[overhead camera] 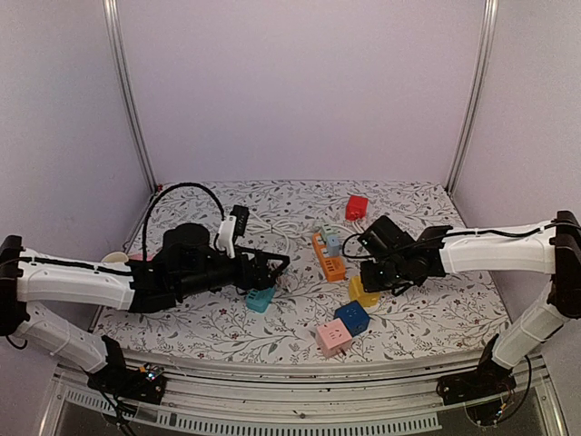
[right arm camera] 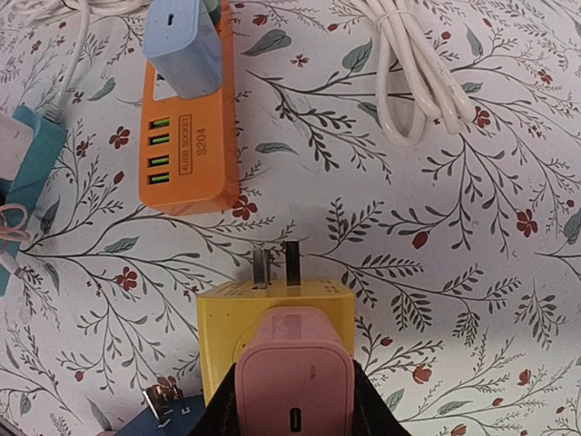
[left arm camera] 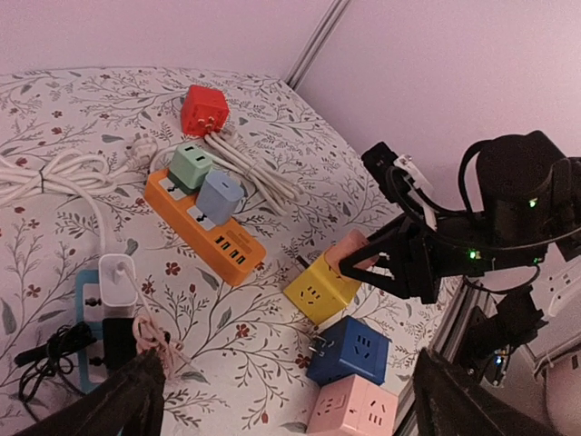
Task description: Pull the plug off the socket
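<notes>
Right now clamped with the right gripper [right arm camera: 295,411] on a rounded pink plastic plug [right arm camera: 295,372], black fingers [right arm camera: 218,425] tight against both flanks. Seated in one face of a yellow cube-shaped plastic socket [right arm camera: 222,331], touching it, on the front-right part of a table covered in white floral-print cloth [overhead camera: 427,313]. Sticking out of the cube's far side, two bare metal prongs [right arm camera: 277,263], aimed toward the end of a flat orange plastic power strip [right arm camera: 186,136] lying just beyond and apart from it. Plugged into that strip, a pale blue adapter [right arm camera: 182,41] and, next along, a mint green adapter [left arm camera: 191,163]. Just on the near side of the yellow cube, a dark blue cube socket [left arm camera: 349,350] and, just beside that, a pink cube socket [left arm camera: 354,409]; toward the back edge, a red cube socket [left arm camera: 204,109]. Beside the orange strip, a bundled white cable [right arm camera: 418,77]. Farther left, hovering with fingers spread wide apart and holding nothing, the left gripper [overhead camera: 275,266], close by a teal power strip [left arm camera: 86,318] carrying a white plug [left arm camera: 116,272].
</notes>
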